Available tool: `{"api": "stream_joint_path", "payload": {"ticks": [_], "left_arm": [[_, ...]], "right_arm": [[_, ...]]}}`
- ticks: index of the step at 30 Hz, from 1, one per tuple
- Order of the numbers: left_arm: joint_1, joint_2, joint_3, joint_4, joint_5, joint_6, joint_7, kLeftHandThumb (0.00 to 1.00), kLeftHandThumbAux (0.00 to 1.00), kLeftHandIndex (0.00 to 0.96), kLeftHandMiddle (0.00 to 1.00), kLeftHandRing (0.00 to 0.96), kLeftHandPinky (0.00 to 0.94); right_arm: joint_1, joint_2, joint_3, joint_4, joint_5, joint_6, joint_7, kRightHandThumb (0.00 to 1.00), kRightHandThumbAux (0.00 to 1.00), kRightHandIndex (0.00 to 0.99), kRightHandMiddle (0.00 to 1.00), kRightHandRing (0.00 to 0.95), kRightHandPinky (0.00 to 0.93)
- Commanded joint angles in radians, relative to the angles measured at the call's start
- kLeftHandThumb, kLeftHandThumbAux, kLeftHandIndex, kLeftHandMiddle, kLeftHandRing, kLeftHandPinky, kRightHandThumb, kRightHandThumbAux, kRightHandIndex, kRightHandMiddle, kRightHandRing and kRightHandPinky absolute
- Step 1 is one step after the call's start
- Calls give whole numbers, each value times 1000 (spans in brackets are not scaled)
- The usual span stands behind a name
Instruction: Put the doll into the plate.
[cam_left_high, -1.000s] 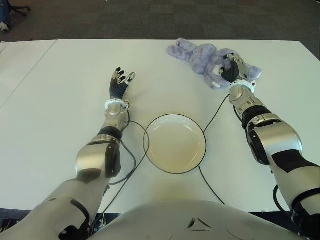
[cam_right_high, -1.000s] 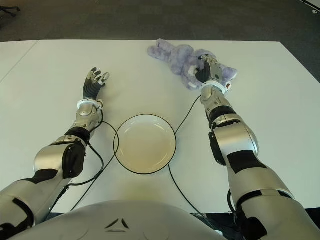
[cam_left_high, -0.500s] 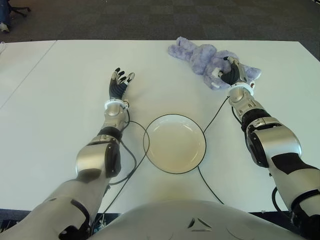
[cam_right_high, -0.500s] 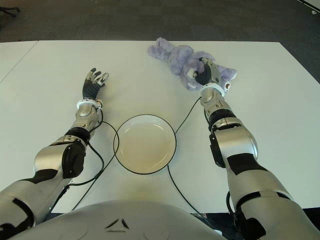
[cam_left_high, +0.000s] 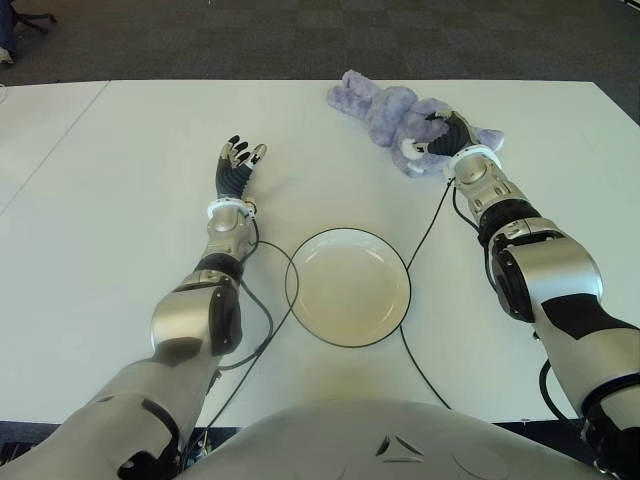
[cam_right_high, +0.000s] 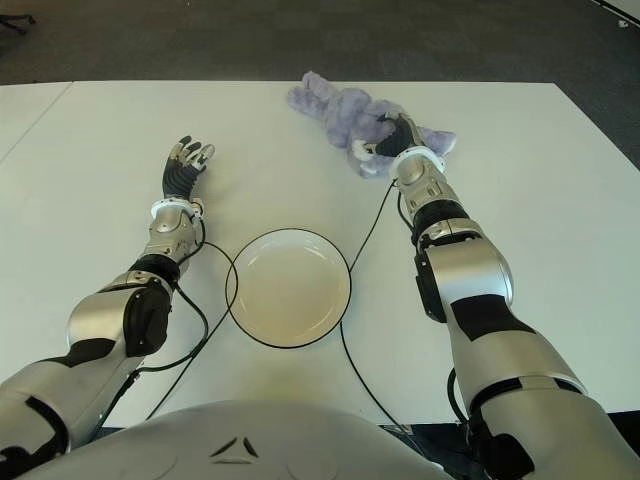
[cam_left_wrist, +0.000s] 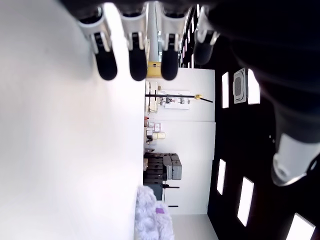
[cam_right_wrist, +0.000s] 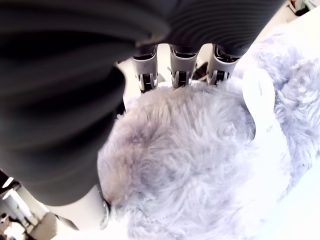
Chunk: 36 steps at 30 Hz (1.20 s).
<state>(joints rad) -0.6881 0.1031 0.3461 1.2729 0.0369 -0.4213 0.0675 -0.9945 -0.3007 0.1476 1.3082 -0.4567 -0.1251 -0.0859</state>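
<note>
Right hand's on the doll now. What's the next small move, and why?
Probably slide it left: the right hand is wrapped around the purple doll, which lies on the table's far side, beyond the empty plate. Drag it left across the table, toward the plate.

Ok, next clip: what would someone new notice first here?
The purple plush doll at the table's far side, with the right hand closed on it. Nearer the robot sits an empty white plate, and the left hand shows open to the plate's left.

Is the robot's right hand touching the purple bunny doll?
Touching. The right wrist view shows the right hand with fingers pressed into the doll fur.
</note>
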Motion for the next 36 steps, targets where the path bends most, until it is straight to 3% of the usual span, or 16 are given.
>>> {"api": "stream_joint_path", "payload": {"ticks": [1, 4, 15, 24, 36], "left_arm": [[127, -46, 2, 94, -9, 135, -23, 0, 620, 112, 169, 171, 173], [129, -50, 13, 94, -20, 130, -26, 0, 621, 122, 187, 193, 204], [131, -54, 1, 92, -11, 114, -24, 0, 608, 120, 175, 174, 159], [131, -60, 7, 92, -20, 114, -22, 0, 612, 134, 186, 179, 184], [122, -69, 10, 93, -23, 133, -8, 0, 625, 122, 181, 183, 185]], "right_arm": [[115, 128, 56, 32, 9, -31, 253, 678, 737, 406, 594, 688, 758], [128, 123, 75, 22, -2, -68, 281, 683, 737, 406, 580, 669, 718], [179, 106, 152, -12, -26, -203, 305, 691, 737, 408, 502, 610, 630], [275, 86, 147, -110, 67, -274, 412, 690, 740, 404, 444, 549, 563], [354, 14, 190, -231, 106, -454, 499, 697, 738, 407, 483, 576, 623]]}}
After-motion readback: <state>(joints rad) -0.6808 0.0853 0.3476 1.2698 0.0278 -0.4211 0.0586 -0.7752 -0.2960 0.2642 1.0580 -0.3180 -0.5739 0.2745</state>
